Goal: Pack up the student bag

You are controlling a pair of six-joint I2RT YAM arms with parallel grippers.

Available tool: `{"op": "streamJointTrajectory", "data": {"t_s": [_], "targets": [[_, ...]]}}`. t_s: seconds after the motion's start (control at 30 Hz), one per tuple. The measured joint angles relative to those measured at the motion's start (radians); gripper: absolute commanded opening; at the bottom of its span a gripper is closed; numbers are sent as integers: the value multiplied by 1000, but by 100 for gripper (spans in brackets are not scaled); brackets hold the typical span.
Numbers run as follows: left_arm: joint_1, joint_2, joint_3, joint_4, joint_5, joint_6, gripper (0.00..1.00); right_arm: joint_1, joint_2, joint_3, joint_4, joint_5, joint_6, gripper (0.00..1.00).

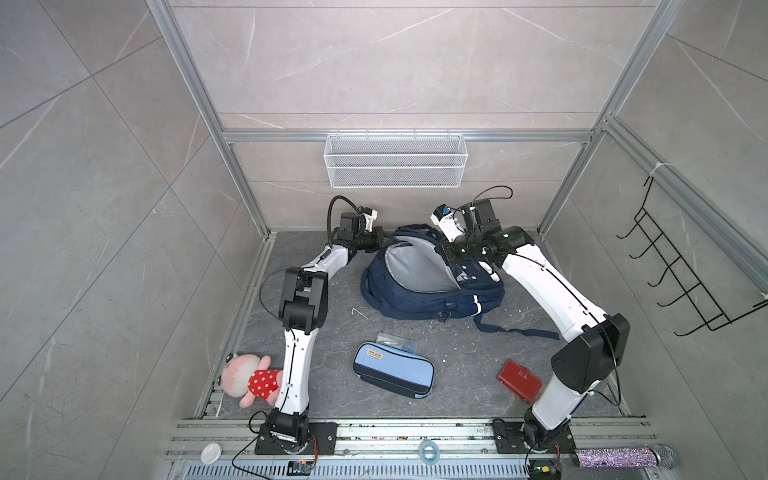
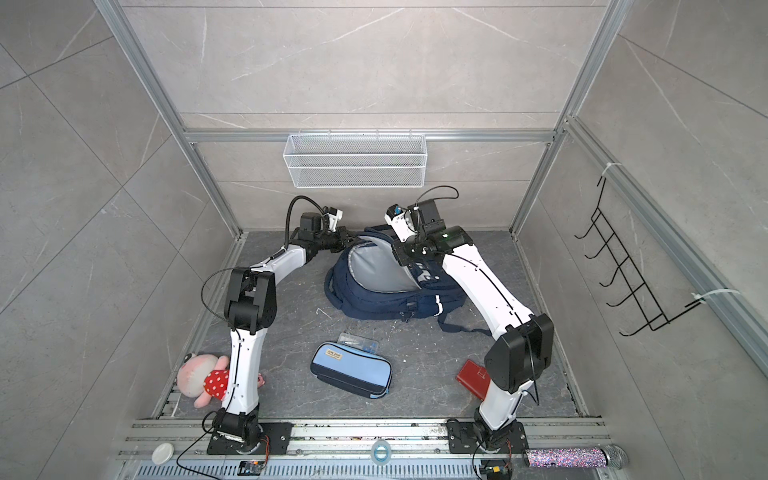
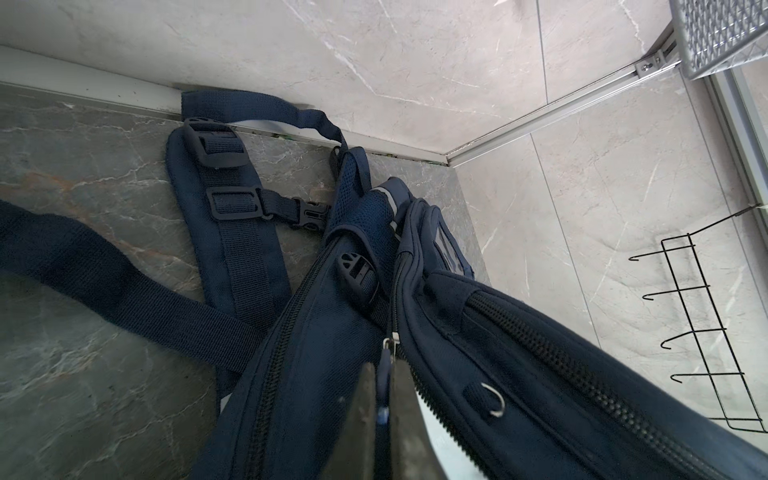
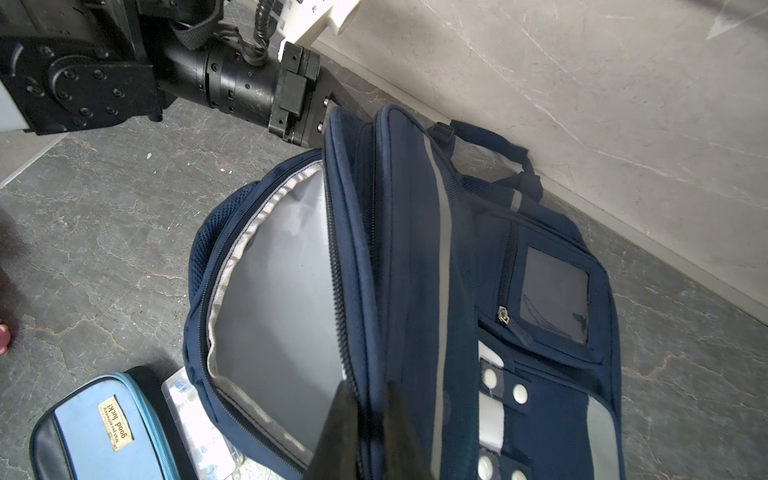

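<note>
The student bag (image 1: 432,291) (image 2: 386,295) is a navy backpack lying at the back of the floor, near the wall. Its main compartment gapes open and shows grey lining (image 1: 415,266). My left gripper (image 1: 384,240) (image 2: 348,241) sits at the bag's top left and is shut on a navy zipper pull (image 3: 384,365). My right gripper (image 1: 442,250) (image 2: 397,252) is shut on the zipped edge of the bag's front flap (image 4: 365,374) and holds it raised. One of the bag's straps (image 3: 232,232) trails over the floor from its front right side.
In front of the bag lie a light-blue pencil case (image 1: 392,370), a clear plastic box (image 1: 397,341), a red wallet (image 1: 519,380) and a plush doll (image 1: 249,378) beside the left arm. A wire basket (image 1: 395,160) hangs on the back wall and a black hook rack (image 1: 681,274) on the right one.
</note>
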Motion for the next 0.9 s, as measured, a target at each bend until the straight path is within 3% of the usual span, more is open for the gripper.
{"op": "streamJointTrajectory", "data": {"t_s": [0.03, 0.1, 0.27, 0.5, 0.7, 0.9], "targets": [[1, -14, -20, -8, -8, 0, 4, -3, 0, 0, 0, -1, 0, 0], [3, -47, -42, -58, -31, 10, 33, -12, 0, -3, 0, -8, 3, 0], [47, -143, -42, -220, -131, 43, 94, -42, -23, -46, 43, -17, 27, 0], [119, -373, -75, -493, -206, 145, 98, -50, -37, -141, 142, 12, 86, 0], [74, -767, -436, -712, -236, 217, 97, -50, -25, -196, 221, 23, 168, 0], [-84, -1012, -789, -943, -306, 175, 96, -39, 3, -230, 252, 18, 207, 0]]}}
